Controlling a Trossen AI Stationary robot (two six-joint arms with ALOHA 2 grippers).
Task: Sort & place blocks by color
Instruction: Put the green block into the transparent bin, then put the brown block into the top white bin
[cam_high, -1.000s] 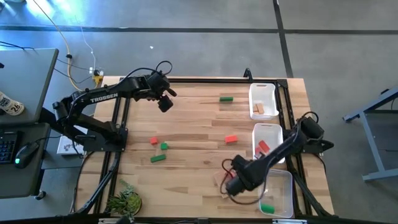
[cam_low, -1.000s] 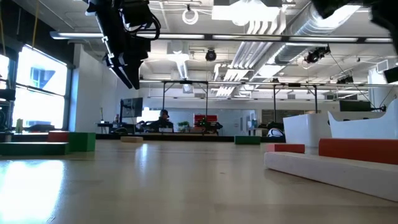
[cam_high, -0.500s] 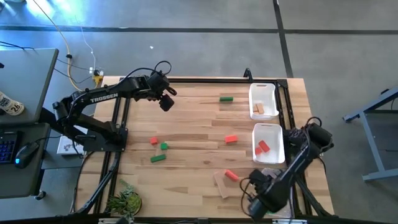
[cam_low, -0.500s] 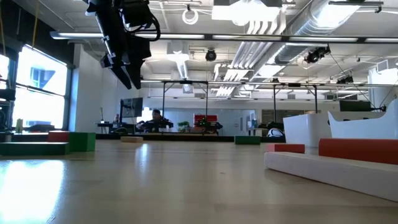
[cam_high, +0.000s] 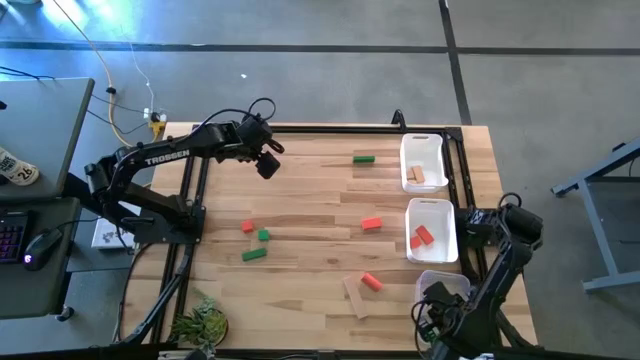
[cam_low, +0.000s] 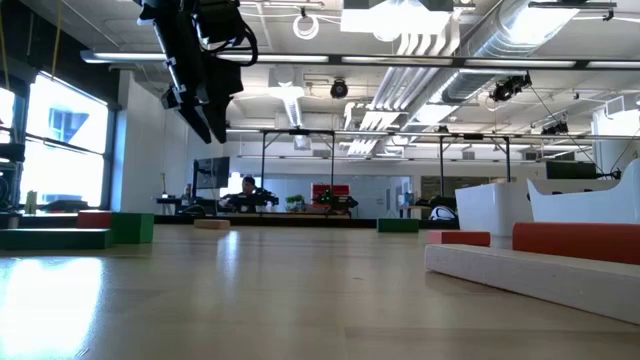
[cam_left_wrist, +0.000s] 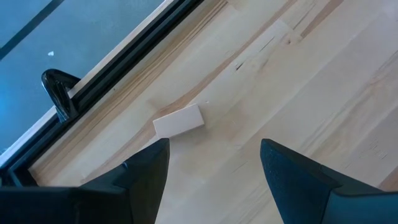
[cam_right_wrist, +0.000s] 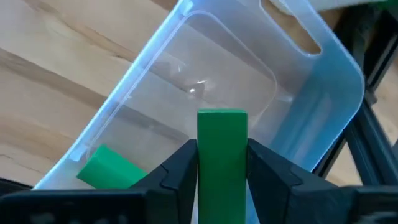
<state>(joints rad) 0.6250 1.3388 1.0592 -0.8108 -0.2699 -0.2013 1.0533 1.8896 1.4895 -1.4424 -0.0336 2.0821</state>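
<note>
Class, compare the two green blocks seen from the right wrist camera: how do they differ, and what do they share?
The upright green block stands on end between the right tool's fingers, above the clear tray. The loose green block lies tilted inside that tray, touching no tool. The first shows a long face, the second looks shorter. Both are green.

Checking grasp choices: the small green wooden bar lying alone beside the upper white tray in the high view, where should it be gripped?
Grip the small green wooden bar at mid-length across its two long faces, coming straight down. It lies flat, long axis pointing toward the white plastic tray, with bare wooden table on both long sides, so a top-down pinch likely fits.
</note>
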